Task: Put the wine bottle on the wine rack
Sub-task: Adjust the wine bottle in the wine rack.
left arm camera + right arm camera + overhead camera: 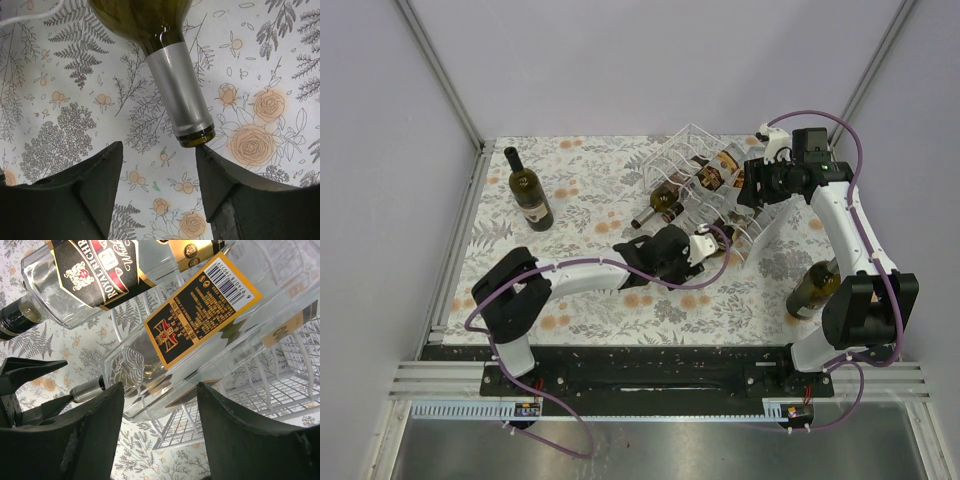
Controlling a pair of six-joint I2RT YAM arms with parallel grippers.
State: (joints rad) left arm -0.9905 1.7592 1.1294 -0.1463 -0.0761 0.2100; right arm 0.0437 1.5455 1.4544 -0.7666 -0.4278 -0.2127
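We see the left pincer (157,147) open, with the mouth of the wine bottle (177,85) just beyond its tips. The neck points down the frame over the floral bench (65,100). The right pincer (160,385) gapes too, facing clear labelled bottles (200,325) lying in the wine rack (692,140) — centre-right from above.

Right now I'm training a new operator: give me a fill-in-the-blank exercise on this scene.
The left tool is ___, facing the neck of a green bottle.
The foil on that neck is ___.
The lone bottle at far left stands ___.
In the wine rack, the clear bottle before the right tool has a label printed with a ___.
Missing: open; silver; upright; barcode.
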